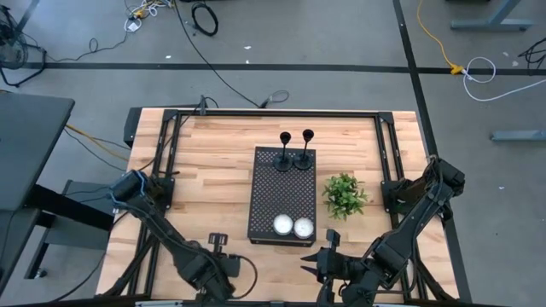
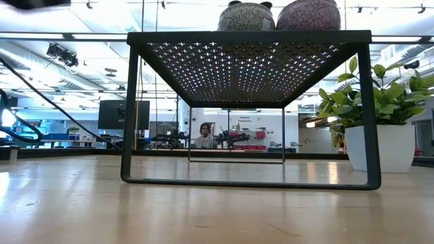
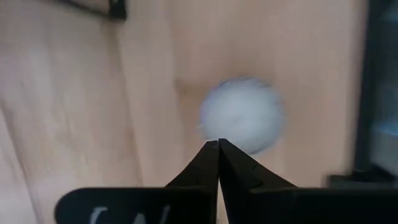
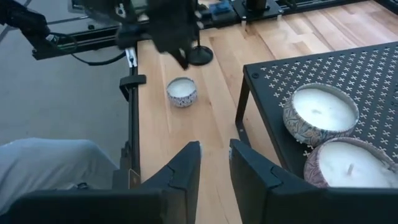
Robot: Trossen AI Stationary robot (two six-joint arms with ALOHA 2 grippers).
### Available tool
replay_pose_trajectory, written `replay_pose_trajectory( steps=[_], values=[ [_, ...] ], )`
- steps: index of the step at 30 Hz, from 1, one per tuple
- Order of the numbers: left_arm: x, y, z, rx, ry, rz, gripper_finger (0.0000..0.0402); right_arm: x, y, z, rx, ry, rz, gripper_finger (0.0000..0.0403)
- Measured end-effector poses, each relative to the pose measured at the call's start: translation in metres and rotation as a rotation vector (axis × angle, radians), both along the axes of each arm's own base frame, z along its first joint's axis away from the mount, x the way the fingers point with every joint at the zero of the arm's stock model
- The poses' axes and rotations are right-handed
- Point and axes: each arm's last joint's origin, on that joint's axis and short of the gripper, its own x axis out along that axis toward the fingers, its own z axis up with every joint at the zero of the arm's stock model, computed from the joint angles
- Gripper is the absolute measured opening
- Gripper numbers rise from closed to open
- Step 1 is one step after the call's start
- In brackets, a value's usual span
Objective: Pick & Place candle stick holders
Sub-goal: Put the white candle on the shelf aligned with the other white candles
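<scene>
Two tools empty | left tool (image 3: 218, 144) closed | right tool (image 4: 214, 148) slightly parted

A blurred white round thing (image 3: 242, 115) sits beyond the left pincer (image 3: 218, 144); the low view crops both candles' (image 2: 246, 16) tops.

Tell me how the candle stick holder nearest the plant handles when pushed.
Pushed high, the candle stick holder probably tips: tall thin stem, small round base. It looks rigid, so unlikely to flex. Its base might snag on the perforated stand.
</scene>
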Motion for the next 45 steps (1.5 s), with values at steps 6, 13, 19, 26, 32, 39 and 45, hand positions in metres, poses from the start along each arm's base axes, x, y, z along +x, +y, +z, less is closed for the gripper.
replay_pose_trajectory(
  steps=[6,13,19,26,32,39,45],
  values=[
    [-0.002,0.008,-0.015,0.080,-0.005,0.004,0.0011,0.000,0.000,0.000,0.000,0.000,0.001,0.0086],
    [0.003,0.013,-0.033,0.002,0.011,-0.002,0.0011,0.000,0.000,0.000,0.004,-0.004,0.000,0.0086],
    [0.006,0.013,-0.032,-0.017,-0.008,0.000,0.0012,0.000,0.000,0.000,0.003,-0.005,0.002,0.0086],
    [0.010,0.010,-0.032,-0.080,-0.011,-0.001,0.0012,0.000,0.001,0.001,0.006,-0.008,0.002,0.0086],
    [0.008,0.009,-0.032,-0.091,-0.002,0.007,0.0016,0.001,0.001,0.001,0.005,-0.009,0.003,0.0086],
    [0.008,0.009,-0.032,-0.082,-0.012,0.020,0.0063,0.001,0.001,0.001,0.007,-0.010,0.003,0.0086],
    [0.008,0.010,-0.033,-0.078,-0.019,0.021,0.0107,0.001,0.001,0.001,0.008,-0.010,0.002,0.0086]
  ],
)
